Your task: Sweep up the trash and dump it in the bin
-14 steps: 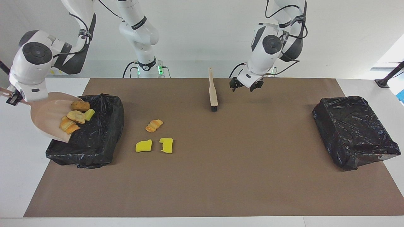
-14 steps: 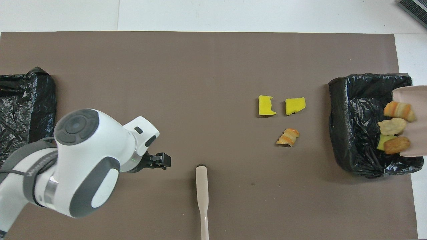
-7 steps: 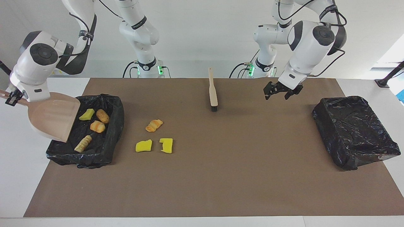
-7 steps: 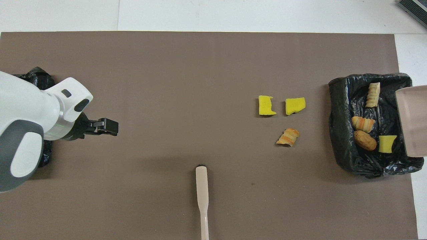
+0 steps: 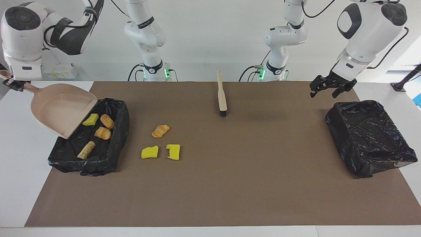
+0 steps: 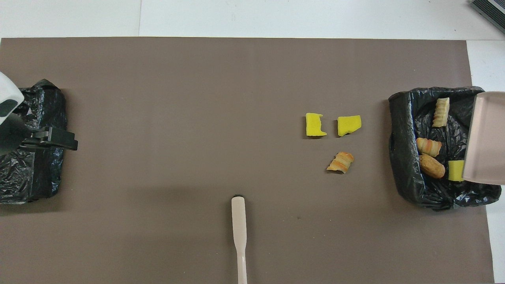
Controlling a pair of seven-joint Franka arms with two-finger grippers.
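Note:
My right gripper (image 5: 13,84) is shut on the handle of a pinkish dustpan (image 5: 59,110), held tilted and empty over the black-lined bin (image 5: 120,108) at the right arm's end; the pan also shows in the overhead view (image 6: 485,138). Several trash pieces lie in that bin: a yellow sponge chunk (image 5: 90,119), two brown pastries (image 5: 107,120) and a pale lump (image 5: 86,150). On the mat beside the bin lie a croissant (image 5: 160,130) and two yellow sponge chunks (image 5: 150,152) (image 5: 173,151). My left gripper (image 5: 329,89) is open and empty in the air over the second bin's edge.
A second black-lined bin (image 5: 368,138) stands at the left arm's end of the mat. A beige brush (image 5: 222,97) lies on the brown mat (image 5: 230,184) near the robots, at the middle, bristles pointing away from them.
The trash slid from the dustpan into the bin, and the right gripper lifted the emptied pan. The left gripper swung away from the brush to the left arm's end of the table.

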